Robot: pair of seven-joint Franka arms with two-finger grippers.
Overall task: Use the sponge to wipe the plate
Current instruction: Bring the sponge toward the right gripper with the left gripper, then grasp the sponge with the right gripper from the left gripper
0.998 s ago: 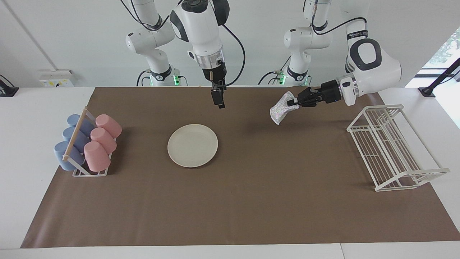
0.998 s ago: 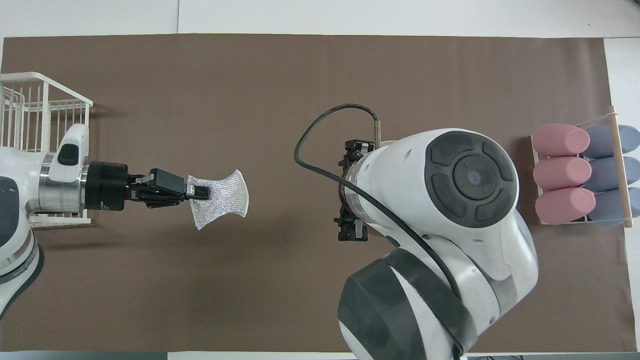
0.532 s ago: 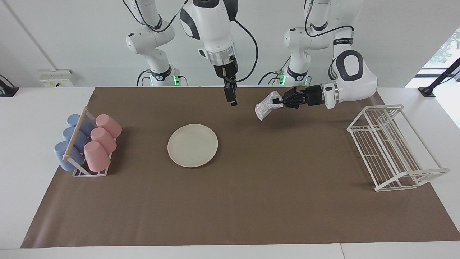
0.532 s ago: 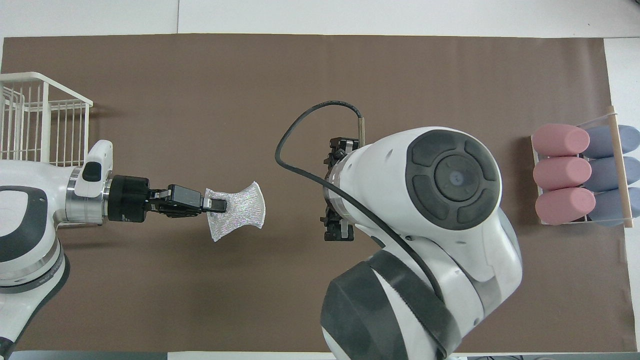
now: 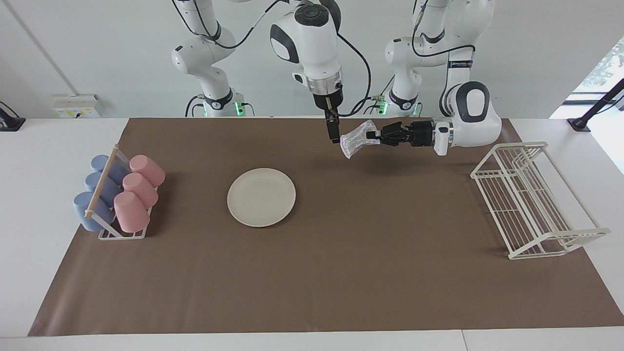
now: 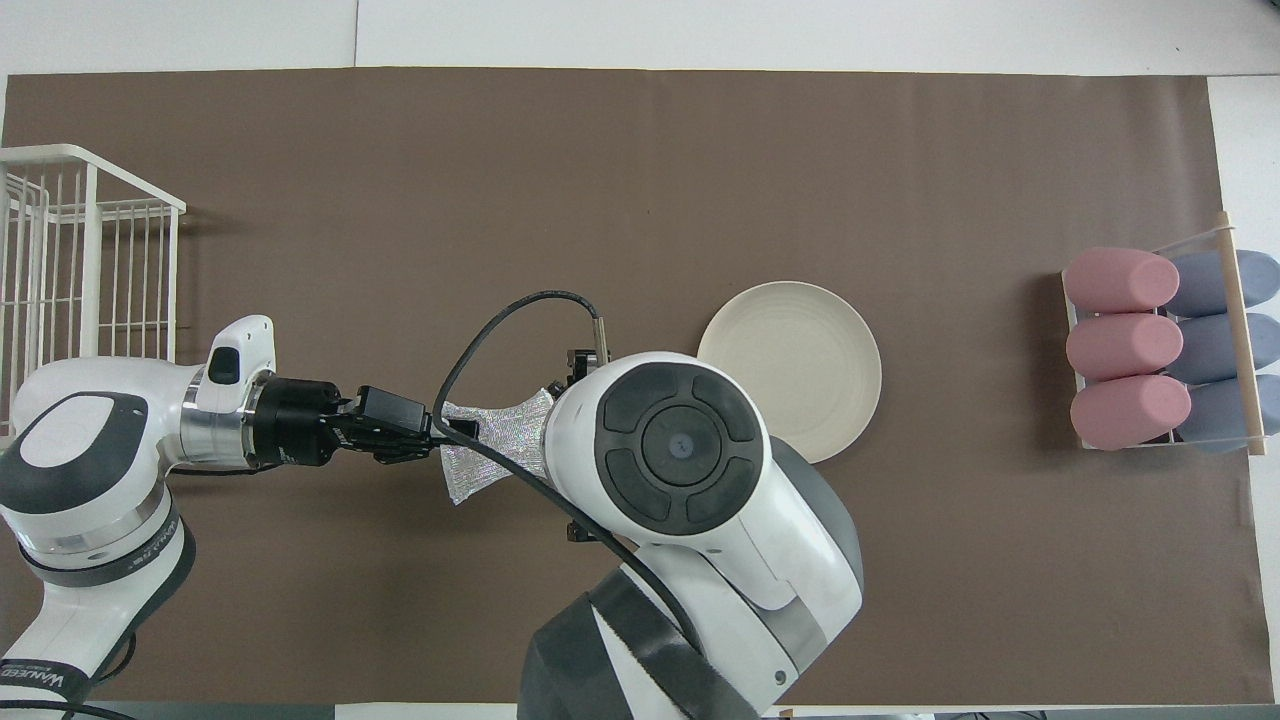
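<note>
Sponge point(image 5: 354, 140) now by R fingers point(image 5: 333, 136)

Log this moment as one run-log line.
left gripper: shut on silvery mesh sponge, airborne over brown mat | right gripper: at sponge's free end, contact unclear | round cream-white plate: on mat, unwiped

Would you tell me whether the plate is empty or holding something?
Empty: the plate lies bare on the mat, with the sponge held elsewhere.

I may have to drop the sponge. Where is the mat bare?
Bare: the brown mat between plate and wire rack. Crowded: the cup rack end, and where the left gripper holds the sponge beside the right gripper.
</note>
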